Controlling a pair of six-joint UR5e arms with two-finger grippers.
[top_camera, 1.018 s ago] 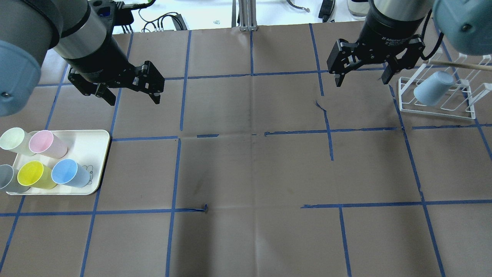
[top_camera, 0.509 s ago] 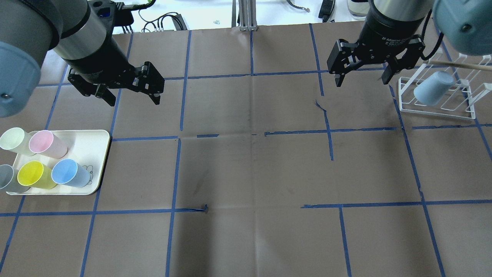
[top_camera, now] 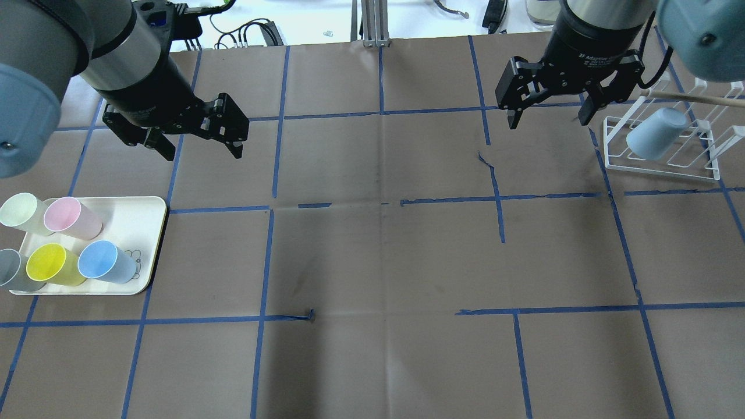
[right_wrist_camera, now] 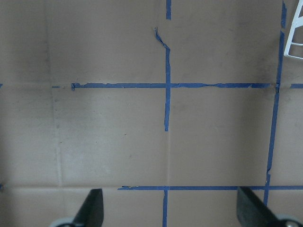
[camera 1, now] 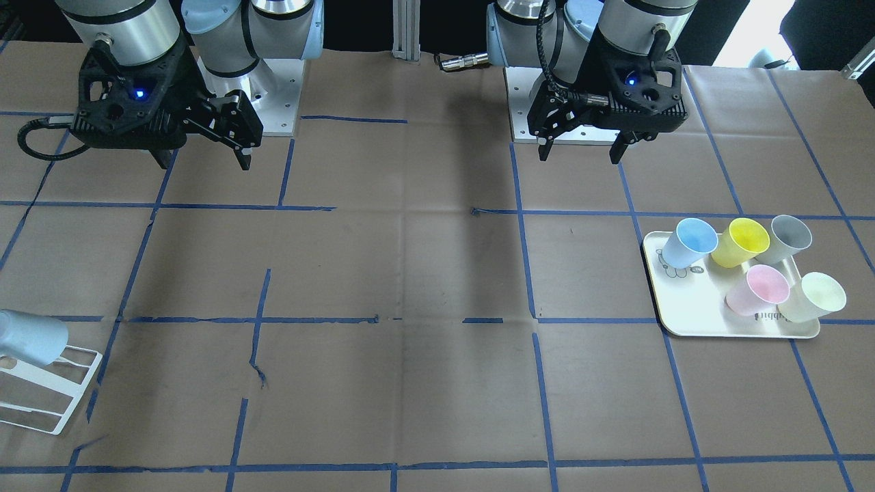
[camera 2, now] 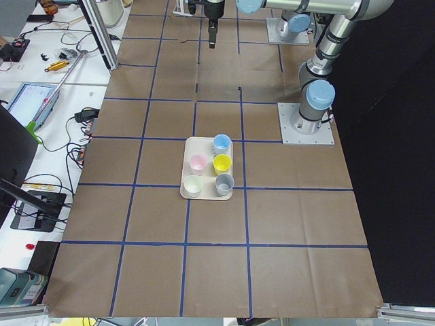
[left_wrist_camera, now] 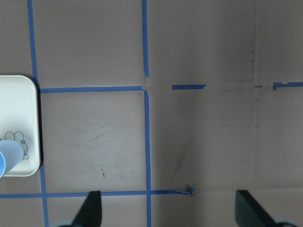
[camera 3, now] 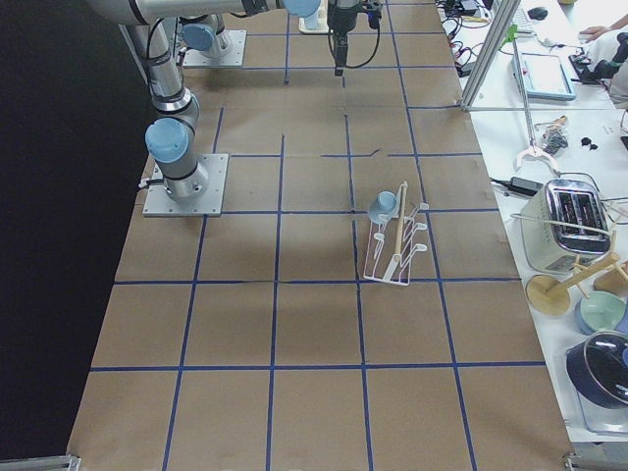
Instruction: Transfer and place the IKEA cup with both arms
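A pale blue cup (top_camera: 107, 262) stands upright on the cream tray (top_camera: 134, 215) at the left, also seen in the front view (camera 1: 689, 242) and at the edge of the left wrist view (left_wrist_camera: 7, 158). A near-identical blue cup (top_camera: 656, 134) rests upside down on the white wire rack (top_camera: 657, 166) at the far right. My left gripper (top_camera: 202, 152) is open and empty, held above the table beyond the tray. My right gripper (top_camera: 547, 123) is open and empty, just left of the rack. Both wrist views show wide-apart fingertips over bare paper.
The tray also holds a pink cup (top_camera: 71, 216), a yellow cup (top_camera: 53, 265), a pale green cup (top_camera: 23, 212) and a grey cup (top_camera: 13, 270). Brown paper with blue tape lines covers the table (top_camera: 384, 262). A wooden stick (top_camera: 698, 99) lies over the rack.
Nothing has visibly changed.
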